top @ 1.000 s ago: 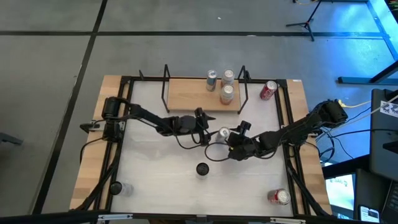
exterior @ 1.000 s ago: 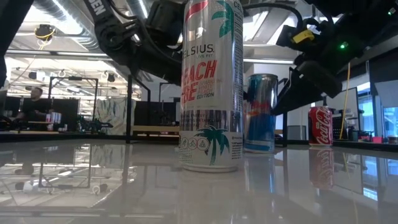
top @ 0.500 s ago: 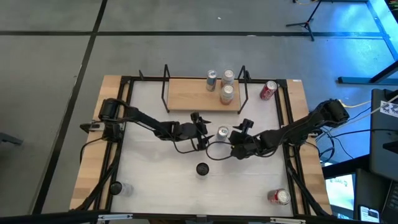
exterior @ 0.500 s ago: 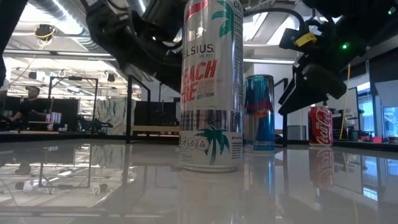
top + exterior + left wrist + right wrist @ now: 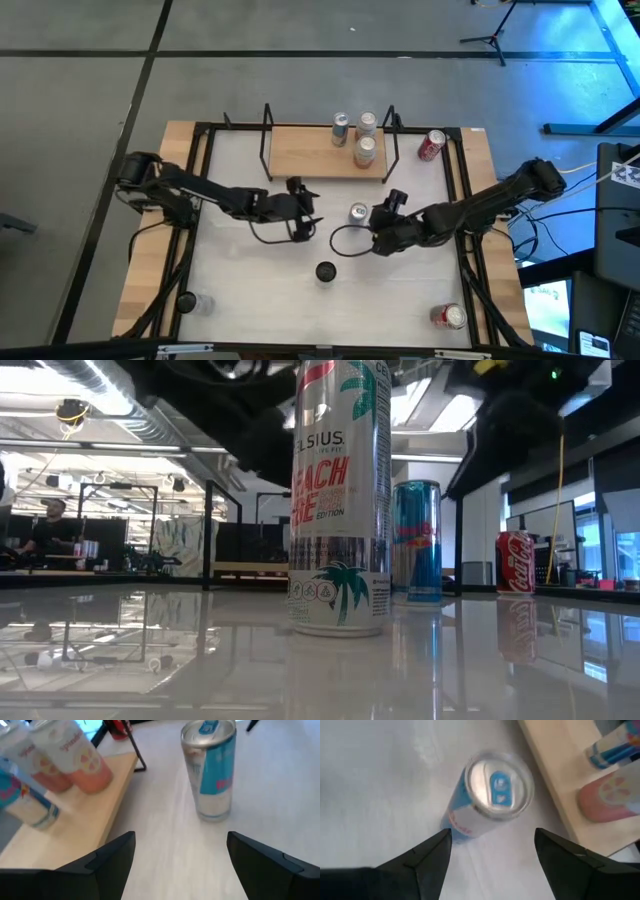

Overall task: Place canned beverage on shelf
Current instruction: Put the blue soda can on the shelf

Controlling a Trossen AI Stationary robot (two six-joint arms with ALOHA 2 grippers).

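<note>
A blue and silver can [image 5: 358, 212] stands upright on the white table, apart from both grippers; it also shows as the can [image 5: 210, 767] and the can [image 5: 492, 790] in the wrist views. My left gripper [image 5: 312, 205] hangs open to its left, its fingers [image 5: 107, 860] short of the can. My right gripper [image 5: 378, 222] hangs open just right of the can and above it. The light-wood shelf [image 5: 310, 155] stands at the far side and carries three cans [image 5: 365, 150] at its right end.
A tall white can [image 5: 340, 500] stands near the table's front middle, seen from above as the dark-topped can [image 5: 325, 271]. A red can [image 5: 431, 145] stands right of the shelf. More cans stand at the near right [image 5: 450, 316] and near left [image 5: 190, 302] corners.
My left gripper has drawn back toward the table's left edge, away from the blue can, and risen. My right gripper has risen a little. The blue can has stayed in place on the table.
</note>
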